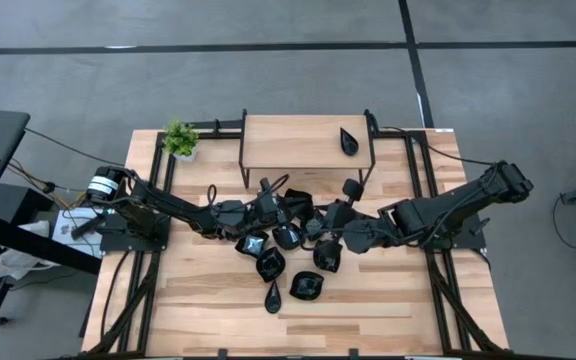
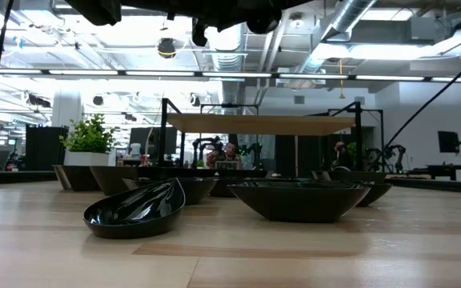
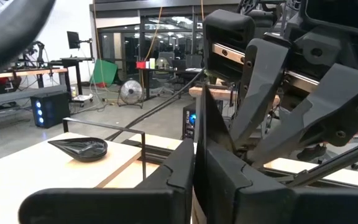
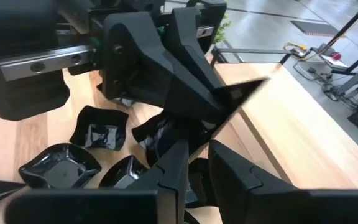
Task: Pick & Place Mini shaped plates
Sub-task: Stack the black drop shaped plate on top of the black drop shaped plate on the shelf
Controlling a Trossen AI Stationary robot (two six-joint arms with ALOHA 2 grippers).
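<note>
The two arms meet over the middle of the wooden table (image 1: 388,315). Their tips point at each other.

The left gripper (image 3: 197,158) has its two dark fingers almost together. A thin, shiny black plate (image 3: 202,118) stands on its edge between them, and they pinch it. This plate has a flat side and a sharp pointed corner.

The right gripper (image 4: 197,158) comes from the other side. Its fingers are close together too, with only a small gap. The bottom edge of the same plate reaches down to that gap. I cannot tell if these fingers really squeeze it.

Under both sets of fingers, the other mini shaped plates (image 1: 286,262) lie in a loose heap on the light wood. They are all black and glossy. Just below the right fingers sit a square dish (image 4: 101,130) with a wavy rim and a rounded flower dish (image 4: 58,168). Near the front of the heap lies a teardrop dish (image 1: 273,297) with a thin pointed end.

Well beyond the left fingers, one more leaf-shaped dish (image 3: 79,148) sits alone on a raised wooden shelf (image 1: 288,140) with black metal legs. A small green potted plant (image 1: 179,139) stands beside the shelf.
</note>
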